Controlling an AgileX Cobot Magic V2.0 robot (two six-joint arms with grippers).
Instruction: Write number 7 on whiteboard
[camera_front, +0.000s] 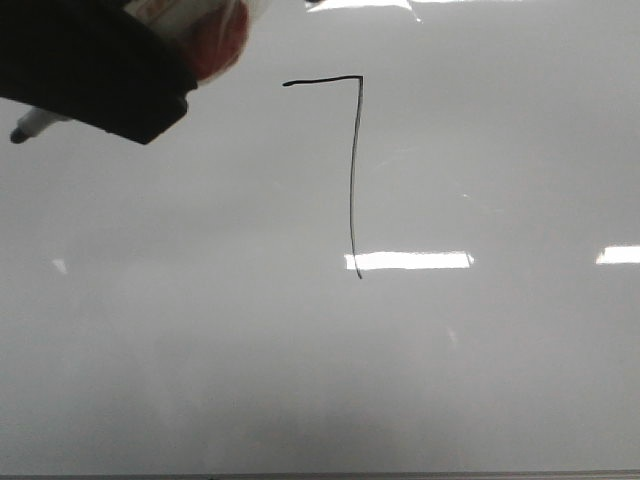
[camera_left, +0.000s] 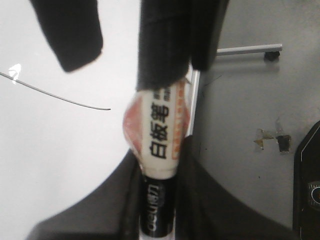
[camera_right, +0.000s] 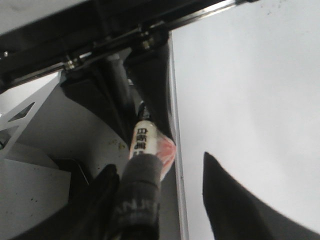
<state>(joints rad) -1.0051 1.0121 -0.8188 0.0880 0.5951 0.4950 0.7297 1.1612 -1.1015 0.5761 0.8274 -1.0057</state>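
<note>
The left hand (camera_left: 165, 80) is pinching a white, round-barrelled marker (camera_left: 160, 130), its tip pointing off the glossy whiteboard (camera_front: 200, 330) near the thin black 7 (camera_front: 353, 170).

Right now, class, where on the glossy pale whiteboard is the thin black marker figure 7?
In the front view the thin black number 7 sits on the glossy pale whiteboard, just right of centre in its upper half, right of the marker-holding gripper.

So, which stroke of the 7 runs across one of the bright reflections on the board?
The long downstroke of the 7: its lower end crosses the wide bright reflection; the short top stroke lies on plain whiteboard.
</note>
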